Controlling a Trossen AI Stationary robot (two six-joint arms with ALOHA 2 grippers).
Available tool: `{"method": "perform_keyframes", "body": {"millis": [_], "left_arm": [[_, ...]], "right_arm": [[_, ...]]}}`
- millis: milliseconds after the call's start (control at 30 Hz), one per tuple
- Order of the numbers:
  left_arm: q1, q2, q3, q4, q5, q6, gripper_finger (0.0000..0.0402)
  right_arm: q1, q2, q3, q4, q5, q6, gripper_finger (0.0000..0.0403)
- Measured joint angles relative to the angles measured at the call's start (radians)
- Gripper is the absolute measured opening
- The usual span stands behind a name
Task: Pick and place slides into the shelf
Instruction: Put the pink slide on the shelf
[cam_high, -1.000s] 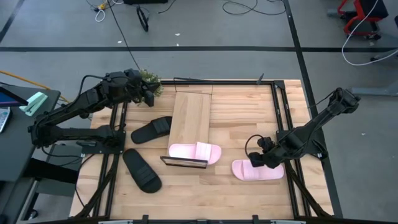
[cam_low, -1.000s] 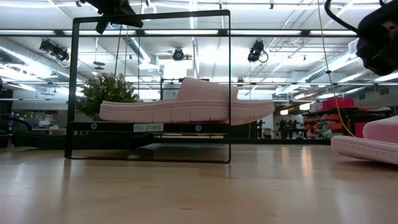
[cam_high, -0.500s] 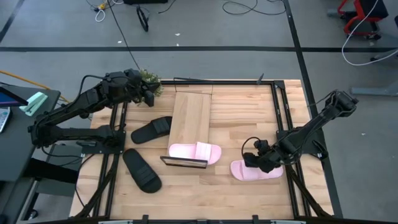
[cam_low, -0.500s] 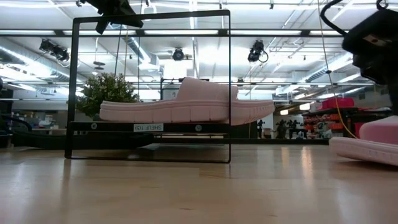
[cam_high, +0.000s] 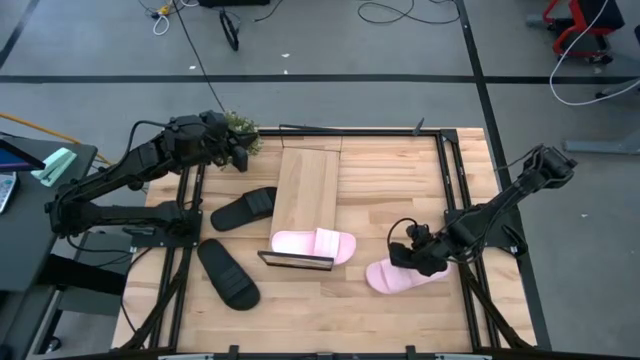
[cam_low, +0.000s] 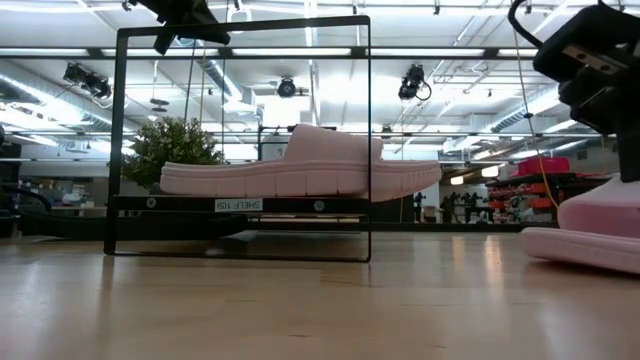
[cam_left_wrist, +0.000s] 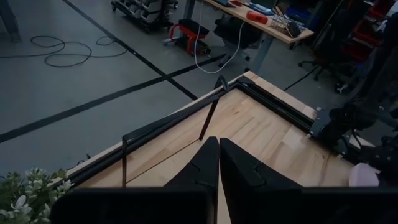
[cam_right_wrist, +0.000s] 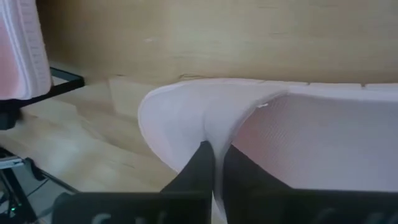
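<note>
The right fingers (cam_high: 408, 257) are clenched on the strap of a pink slide (cam_high: 402, 277) at the lower right of the high view, and in the right wrist view the two dark fingers (cam_right_wrist: 200, 167) pinch the pale edge of that strap (cam_right_wrist: 214, 124) between them, with the strap's mesh lining spreading to the right of them. This slide lies on the bench (cam_high: 400, 190), near the bench's right frame and apart from the shelf (cam_high: 304, 195); in the low view it shows at the far right edge (cam_low: 590, 235), its sole on the wood, with the right arm's dark housing above it. The left fingers (cam_high: 243, 158) hang at the upper left of the high view, above the far left corner of the bench beside a small green plant (cam_high: 240, 125); in the left wrist view they are pressed together (cam_left_wrist: 217, 165) with nothing between them. The shelf runs up the middle of the high view as a long pale plank with a black wire end at its lower edge. A second pink slide (cam_high: 313, 245) rests on the lower end of the shelf, its toe overhanging to the right; in the low view it sits on the plank inside the black frame (cam_low: 300, 170). Two black slides lie on the bench left of the shelf: one (cam_high: 244, 208) just beside the plank, the other (cam_high: 228, 272) lower and farther left.
</note>
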Motion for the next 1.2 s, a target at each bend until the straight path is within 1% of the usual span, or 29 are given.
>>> {"method": "perform_keyframes", "body": {"millis": [167,300,367,467,567,633,700,800,900,1033,1133,1200], "left_arm": [[0.000,0.000,0.000,0.000,0.000,0.047,0.0022],[0.000,0.000,0.000,0.000,0.000,0.061,0.0027],[0.000,0.000,0.000,0.000,0.000,0.057,0.0025],[0.000,0.000,0.000,0.000,0.000,0.055,0.0020],[0.000,0.000,0.000,0.000,0.000,0.024,0.0015],[0.000,0.000,0.000,0.000,0.000,-0.008,0.0014],[0.000,0.000,0.000,0.000,0.000,-0.018,0.0016],[0.000,0.001,0.000,0.001,0.000,-0.022,0.0022],[0.001,0.008,0.001,0.008,0.000,-0.053,0.0027],[-0.002,0.020,0.002,0.048,0.000,-0.080,0.0032],[-0.006,0.036,0.001,0.072,0.005,-0.116,0.0032],[-0.007,0.051,0.002,0.082,0.042,-0.124,0.0029]], "right_arm": [[-0.033,-0.045,0.010,-0.017,-0.008,-0.045,0.0010],[-0.078,-0.108,0.067,-0.085,-0.020,-0.135,0.0010],[-0.105,-0.142,0.114,-0.167,-0.036,-0.197,0.0010],[-0.155,-0.191,0.209,-0.341,-0.055,-0.298,0.0010],[-0.207,-0.228,0.323,-0.513,-0.044,-0.393,0.0010],[-0.244,-0.244,0.396,-0.604,-0.008,-0.452,0.0010],[-0.280,-0.259,0.453,-0.651,0.061,-0.494,0.0010],[-0.331,-0.281,0.499,-0.629,0.188,-0.554,0.0010],[-0.378,-0.301,0.497,-0.535,0.273,-0.630,0.0010],[-0.437,-0.301,0.493,-0.384,0.313,-0.742,0.0009],[-0.482,-0.294,0.492,-0.220,0.332,-0.845,0.0009],[-0.512,-0.285,0.492,-0.098,0.345,-0.924,0.0009]]}}
